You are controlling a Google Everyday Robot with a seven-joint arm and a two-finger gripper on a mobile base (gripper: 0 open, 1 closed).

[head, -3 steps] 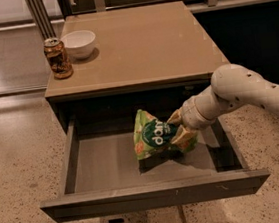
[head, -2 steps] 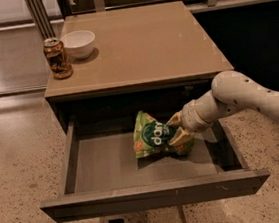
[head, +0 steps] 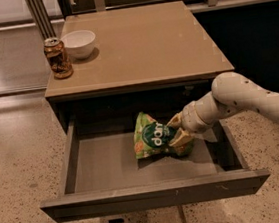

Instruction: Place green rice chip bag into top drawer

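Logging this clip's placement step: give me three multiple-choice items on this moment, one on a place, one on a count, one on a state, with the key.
1. Where is the green rice chip bag? A on the floor; B in the open top drawer; C on a shelf.
2. How many things stand on the table? A two; B none; C four.
3. The gripper is: A open above the floor; B out of sight; C opening at the bag's right end, inside the drawer.
Key: 1 B, the bag sits within the drawer's walls. 2 A, a soda can and a white bowl. 3 C, its fingers are opening at the bag's edge.
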